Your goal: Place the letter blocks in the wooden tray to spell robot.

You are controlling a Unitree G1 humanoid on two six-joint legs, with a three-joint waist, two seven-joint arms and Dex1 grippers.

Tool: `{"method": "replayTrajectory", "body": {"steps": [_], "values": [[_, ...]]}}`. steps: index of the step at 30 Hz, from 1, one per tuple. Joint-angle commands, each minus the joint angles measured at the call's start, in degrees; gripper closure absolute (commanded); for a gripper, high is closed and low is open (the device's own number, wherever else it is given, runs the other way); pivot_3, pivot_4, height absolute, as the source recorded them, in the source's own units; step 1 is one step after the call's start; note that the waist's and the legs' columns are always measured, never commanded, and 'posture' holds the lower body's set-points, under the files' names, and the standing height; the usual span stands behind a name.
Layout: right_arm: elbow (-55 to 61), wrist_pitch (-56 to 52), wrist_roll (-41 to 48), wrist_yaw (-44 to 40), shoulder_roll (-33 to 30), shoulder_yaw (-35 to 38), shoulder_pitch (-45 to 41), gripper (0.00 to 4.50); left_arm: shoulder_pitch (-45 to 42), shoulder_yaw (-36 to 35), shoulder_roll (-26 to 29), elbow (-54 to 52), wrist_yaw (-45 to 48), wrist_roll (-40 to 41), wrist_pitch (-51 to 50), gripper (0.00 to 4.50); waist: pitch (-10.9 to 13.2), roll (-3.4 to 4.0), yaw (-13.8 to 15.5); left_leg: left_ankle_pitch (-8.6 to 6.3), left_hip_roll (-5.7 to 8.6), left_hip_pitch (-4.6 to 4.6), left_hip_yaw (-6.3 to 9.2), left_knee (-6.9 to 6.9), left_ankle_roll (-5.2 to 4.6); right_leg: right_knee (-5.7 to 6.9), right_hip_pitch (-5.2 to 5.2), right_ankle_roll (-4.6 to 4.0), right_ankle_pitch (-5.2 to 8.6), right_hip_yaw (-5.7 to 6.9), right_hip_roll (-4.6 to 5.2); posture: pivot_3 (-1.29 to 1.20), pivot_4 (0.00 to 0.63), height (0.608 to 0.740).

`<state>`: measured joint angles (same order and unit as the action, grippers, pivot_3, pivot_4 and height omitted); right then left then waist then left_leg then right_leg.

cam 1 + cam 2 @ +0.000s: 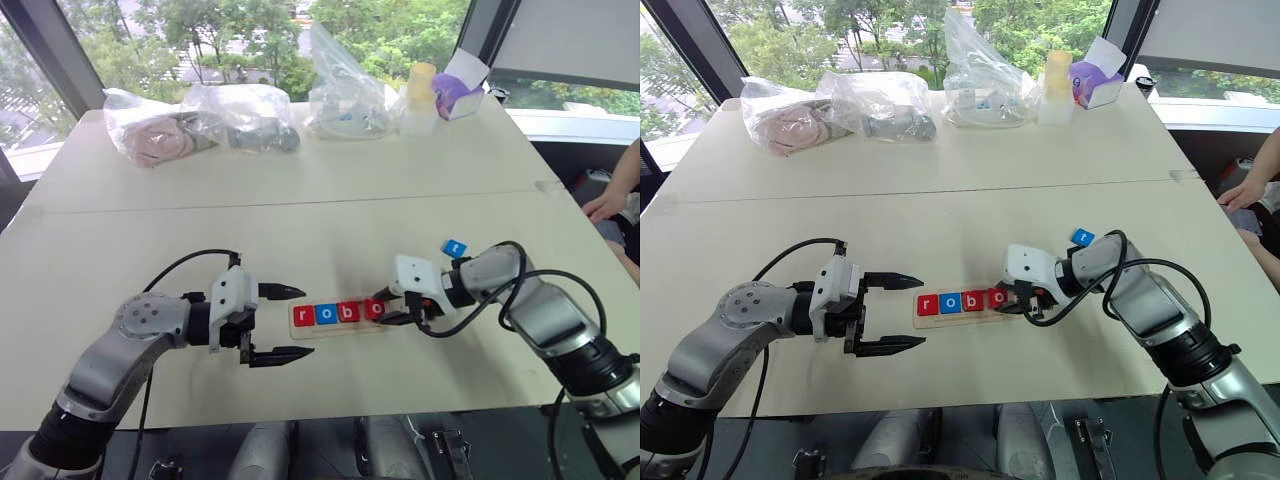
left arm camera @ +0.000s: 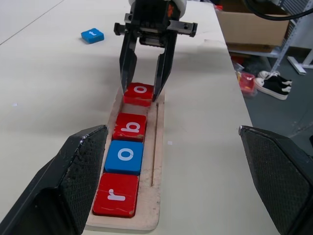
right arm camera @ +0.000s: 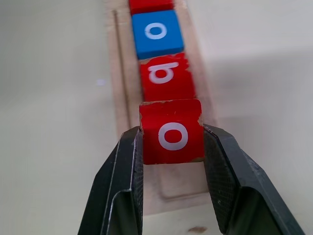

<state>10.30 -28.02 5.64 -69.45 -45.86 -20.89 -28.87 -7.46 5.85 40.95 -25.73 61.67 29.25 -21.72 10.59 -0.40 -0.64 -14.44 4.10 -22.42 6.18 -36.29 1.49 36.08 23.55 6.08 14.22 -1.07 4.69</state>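
Here the right gripper [image 3: 172, 147] is clamped on a red "o" block [image 3: 172, 132] over the wooden tray [image 2: 155, 147], likely to seat it as the 4th letter. Already in the tray: red "r" [image 2: 116, 195], blue "o" [image 2: 125, 155], red "b" [image 2: 131, 126]. The blue "t" block [image 1: 454, 246] lies well beyond the tray's right end. The left gripper [image 1: 277, 323] hangs spread at the tray's left end.

Red "o" block [image 3: 171, 132] between gripper [image 3: 172, 161] fingers, over wooden tray [image 3: 122, 88].
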Motion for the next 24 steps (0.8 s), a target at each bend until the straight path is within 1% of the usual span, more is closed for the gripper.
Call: {"method": "replayTrajectory", "body": {"steps": [1,24], "values": [[-0.5,1.1,-1.0,0.5,0.7,-0.1,-1.5,3.36,0.4,-1.2,0.4,-2.2,-0.2,0.7,0.3,0.00,0.0,0.00,0.0,0.00,0.00,0.00,0.00,0.00,0.00,0.00,0.00,0.00,0.00,0.00,-0.01,0.00,0.150,0.740],[0.9,0.2,-1.3,-1.0,0.5,-0.8,-1.1,3.36,0.8,-0.9,0.2,-3.0,-1.1,0.4,0.2,0.00,0.0,0.00,0.0,0.00,0.00,0.00,0.00,0.00,0.00,0.01,0.00,0.00,0.00,0.00,-0.01,0.00,0.150,0.740]]}}
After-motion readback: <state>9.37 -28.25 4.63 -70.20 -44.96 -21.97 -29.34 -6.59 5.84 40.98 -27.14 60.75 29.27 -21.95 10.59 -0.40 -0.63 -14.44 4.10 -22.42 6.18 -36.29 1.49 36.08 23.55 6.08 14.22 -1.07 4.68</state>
